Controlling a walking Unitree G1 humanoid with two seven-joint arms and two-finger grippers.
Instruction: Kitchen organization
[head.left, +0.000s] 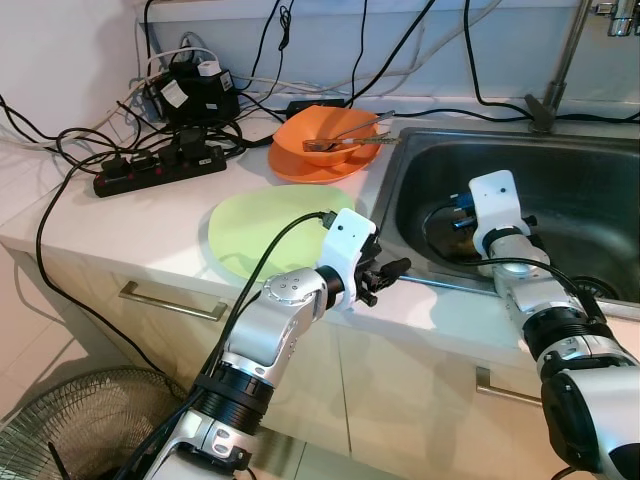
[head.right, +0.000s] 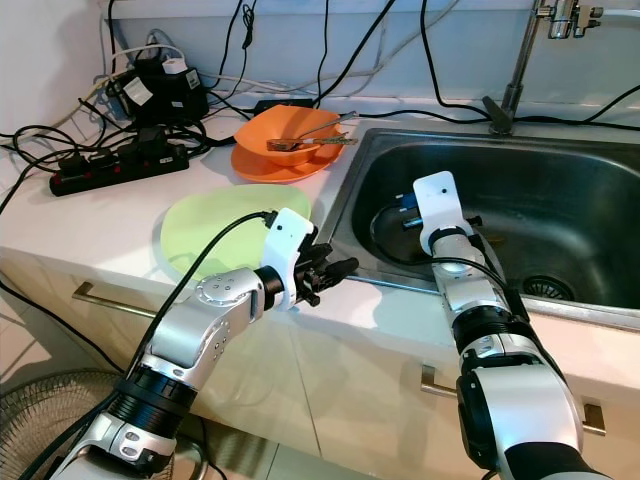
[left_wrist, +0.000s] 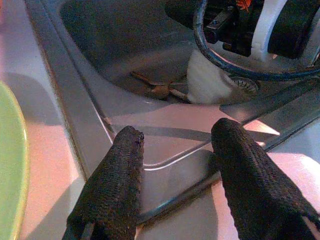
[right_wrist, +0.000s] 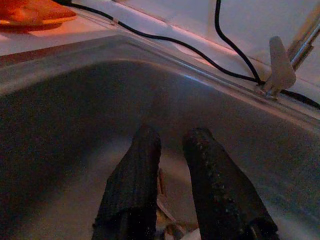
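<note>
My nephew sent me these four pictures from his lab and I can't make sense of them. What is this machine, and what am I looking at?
It is a humanoid robot at a kitchen counter. The two wide pictures come from cameras in its head; the two close ones from cameras on its wrists, looking along each tool's two black fingers. On the counter lie a green plate, an orange bowl with metal tongs in it, and a power strip with cables. The left tool hovers open at the sink's edge, holding nothing. The right tool is held about level over the sink, its fingers slightly apart.

Home kitchen: steel sink (head.left: 600, 170), faucet (head.left: 565, 60), countertop (head.left: 120, 225), drawer handle (head.left: 170, 301).
</note>
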